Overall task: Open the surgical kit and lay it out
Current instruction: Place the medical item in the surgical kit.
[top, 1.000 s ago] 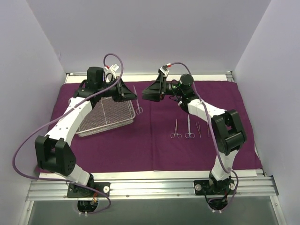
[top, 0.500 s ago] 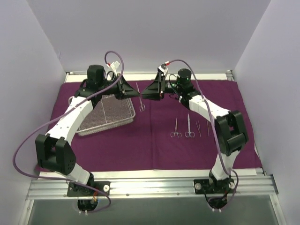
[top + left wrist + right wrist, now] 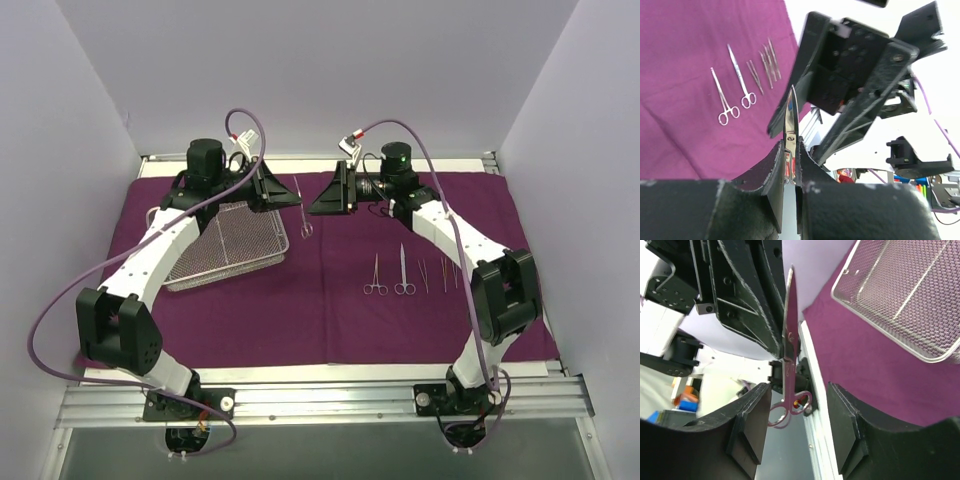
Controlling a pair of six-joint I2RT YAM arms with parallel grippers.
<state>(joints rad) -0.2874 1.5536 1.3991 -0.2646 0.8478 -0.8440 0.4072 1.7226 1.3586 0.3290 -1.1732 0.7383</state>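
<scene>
The magenta-purple cloth (image 3: 330, 320) lies spread over the table. The silver wire-mesh tray (image 3: 225, 245) sits on its left part and also shows in the right wrist view (image 3: 905, 295). My left gripper (image 3: 285, 195) is shut on a pair of scissors (image 3: 302, 210) and holds it above the cloth, right of the tray; in the left wrist view the blade (image 3: 790, 112) sticks out of the shut fingers. My right gripper (image 3: 320, 198) is open, facing the left one. In the right wrist view the scissors' ring handles (image 3: 787, 410) hang beyond its fingers, not touching them.
Two ring-handled instruments (image 3: 375, 275) (image 3: 403, 272) and thin tweezers (image 3: 425, 275) lie in a row on the cloth at centre right; they also show in the left wrist view (image 3: 732, 92). White walls close in the sides and back. A metal rail (image 3: 320, 400) runs along the near edge.
My right arm has swung its wrist back and to the right, its open fingers still short of the scissors' handles. My left gripper has shifted slightly with the scissors.
</scene>
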